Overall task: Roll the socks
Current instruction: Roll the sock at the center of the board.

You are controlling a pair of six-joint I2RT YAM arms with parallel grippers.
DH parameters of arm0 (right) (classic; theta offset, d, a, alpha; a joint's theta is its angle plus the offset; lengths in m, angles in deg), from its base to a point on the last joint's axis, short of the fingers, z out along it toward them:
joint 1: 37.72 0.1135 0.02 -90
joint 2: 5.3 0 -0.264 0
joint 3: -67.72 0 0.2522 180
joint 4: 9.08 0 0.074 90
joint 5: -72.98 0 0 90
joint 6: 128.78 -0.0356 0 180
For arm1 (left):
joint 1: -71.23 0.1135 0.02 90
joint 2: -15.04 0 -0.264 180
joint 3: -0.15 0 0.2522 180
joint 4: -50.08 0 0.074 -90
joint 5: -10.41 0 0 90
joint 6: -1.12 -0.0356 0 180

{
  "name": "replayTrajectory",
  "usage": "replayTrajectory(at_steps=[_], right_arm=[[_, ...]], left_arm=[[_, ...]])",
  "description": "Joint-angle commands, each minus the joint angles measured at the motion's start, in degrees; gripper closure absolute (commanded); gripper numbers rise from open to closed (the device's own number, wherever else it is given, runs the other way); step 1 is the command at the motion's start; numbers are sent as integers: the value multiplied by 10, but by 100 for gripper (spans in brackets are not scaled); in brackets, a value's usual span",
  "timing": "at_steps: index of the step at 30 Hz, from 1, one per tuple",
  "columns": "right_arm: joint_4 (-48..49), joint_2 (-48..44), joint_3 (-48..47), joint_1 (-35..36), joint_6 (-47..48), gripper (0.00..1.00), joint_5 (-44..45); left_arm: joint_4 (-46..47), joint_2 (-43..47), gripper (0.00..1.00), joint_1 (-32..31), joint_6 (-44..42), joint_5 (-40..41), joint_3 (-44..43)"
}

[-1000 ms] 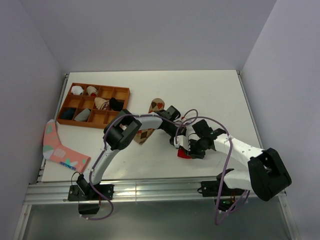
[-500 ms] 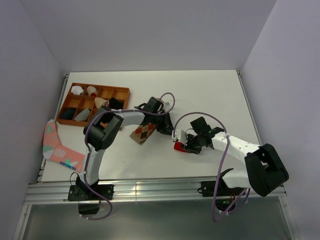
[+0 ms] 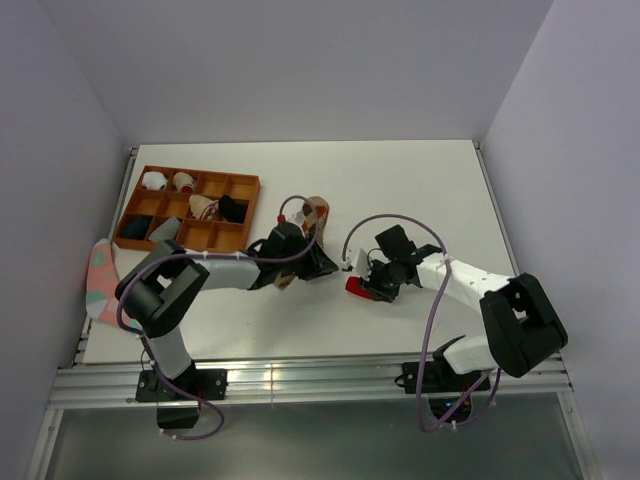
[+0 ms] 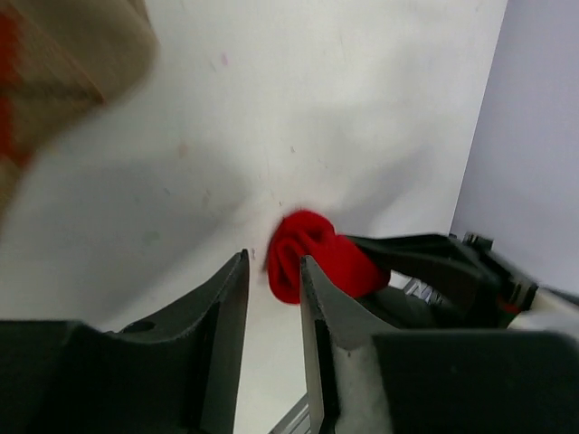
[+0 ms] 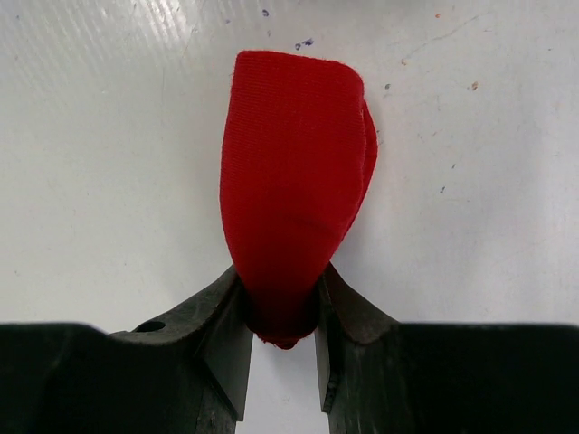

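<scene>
The red sock [image 5: 294, 172] is folded into a small bundle, and my right gripper [image 5: 280, 312] is shut on its near end, just above the white table [image 3: 420, 190]. From above, the red sock [image 3: 357, 288] lies right of centre with the right gripper [image 3: 368, 284] on it. The tan argyle sock [image 3: 316, 212] lies on the table, partly hidden under my left arm. My left gripper [image 3: 320, 264] sits between the two socks. In the left wrist view the left gripper [image 4: 273, 267] is open with nothing between its fingers [image 4: 226, 307]. The red sock [image 4: 317, 262] lies just beyond its tips, and the argyle sock [image 4: 54, 72] is blurred at top left.
A wooden compartment tray [image 3: 245, 184] holding several rolled socks stands at the back left. A pink sock [image 3: 100, 275] with teal and white markings lies at the left edge, partly behind my left elbow. The metal rail [image 3: 320, 378] runs along the table's near edge.
My left gripper has opened and drawn back left from the red sock, its elbow swinging low and left. My right gripper has shifted slightly left, still holding the red sock.
</scene>
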Motion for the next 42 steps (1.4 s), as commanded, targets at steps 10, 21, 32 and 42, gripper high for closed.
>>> replayTrajectory(at_steps=[10,21,32,42], right_arm=[[-12,22,-41,2,-47,95,15],[-10,32,-43,1,-52,95,12],[-12,31,-42,2,-54,95,10],[-19,30,-44,1,-55,96,-7]], left_arm=[[212,-14,61,-151,155,212,42],[157,16,57,-195,233,293,81],[207,-8,53,-240,284,345,92],[250,-62,53,-245,315,369,81]])
